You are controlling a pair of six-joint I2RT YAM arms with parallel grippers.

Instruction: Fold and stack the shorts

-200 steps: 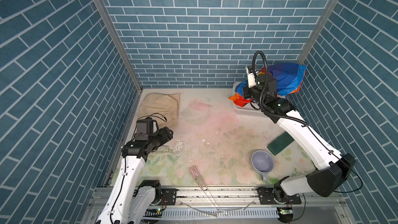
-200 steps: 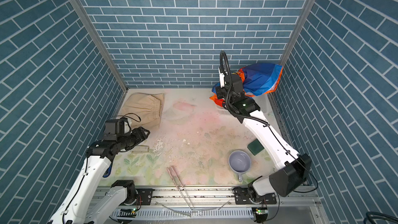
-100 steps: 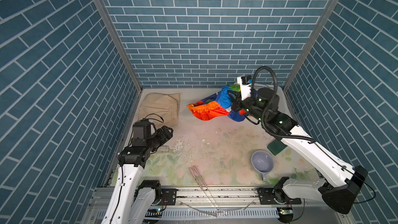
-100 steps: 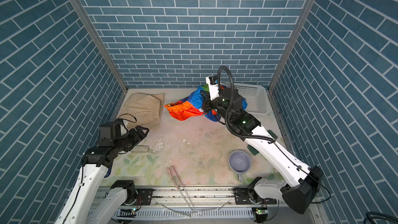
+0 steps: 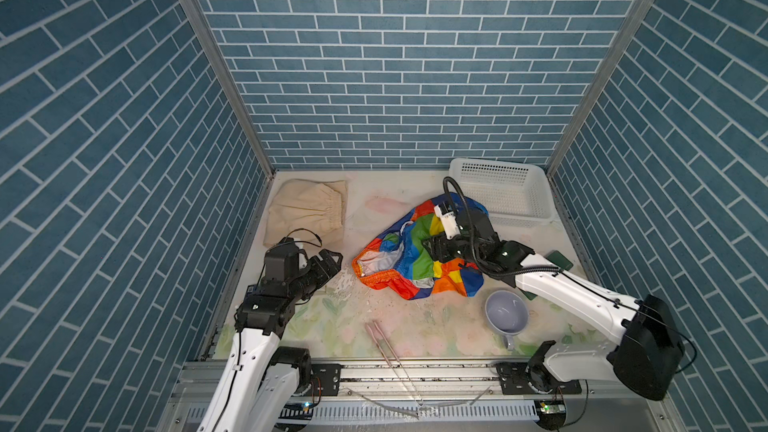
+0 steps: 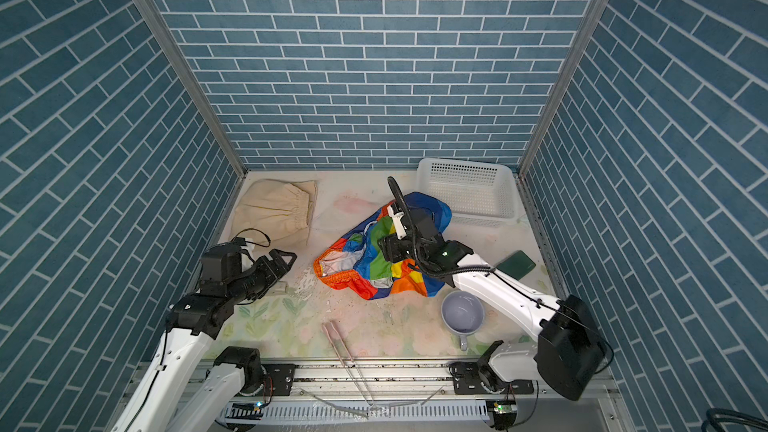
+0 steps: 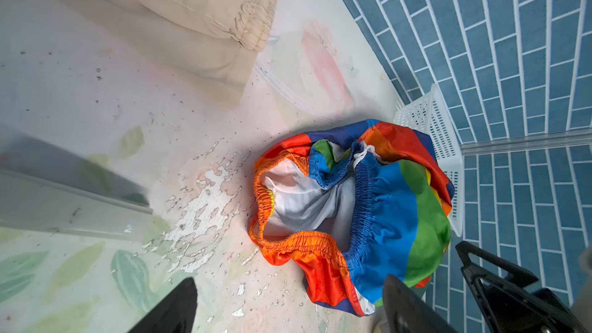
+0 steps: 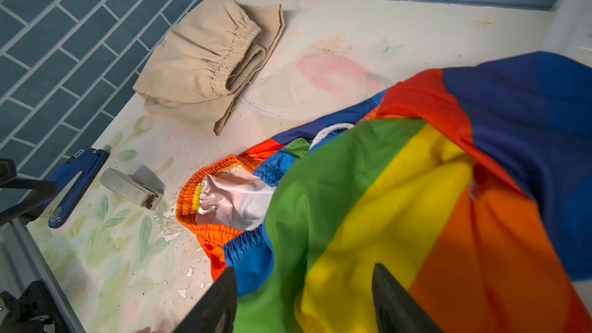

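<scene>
**Ana:** Top views both put the rainbow shorts (image 5: 415,261) in a crumpled heap in the middle of the table (image 5: 395,197). The orange waistband gapes toward the left arm and the white lining shows.

**Ben:** And the right gripper (image 5: 432,248)?

**Ana:** It hangs right over the heap. From its wrist camera, the two black fingers (image 8: 221,302) stand well apart, with green and yellow cloth lying loose beneath them. Nothing is pinched, so the jaws are parted and hold nothing. Whether the tips brush the cloth, I can't tell.

**Ben:** What about the left gripper (image 5: 330,261)?

**Ana:** It's off to the left of the heap and clear of it. The jaws are spread wide with nothing between them, pointing toward that orange waistband.

**Ben:** Where's the other pair?

**Ana:** The beige shorts (image 5: 305,211) lie in the far left corner, folded over on themselves, with the gathered waist facing the middle. They're apart from the rainbow pair, so nothing is stacked yet.

**Ben:** Anything else nearby?

**Ana:** A white basket (image 5: 503,193) sits in the far right corner, just beside the heap's blue edge. A lavender cup (image 5: 507,313) stands near the heap on the near side.
</scene>
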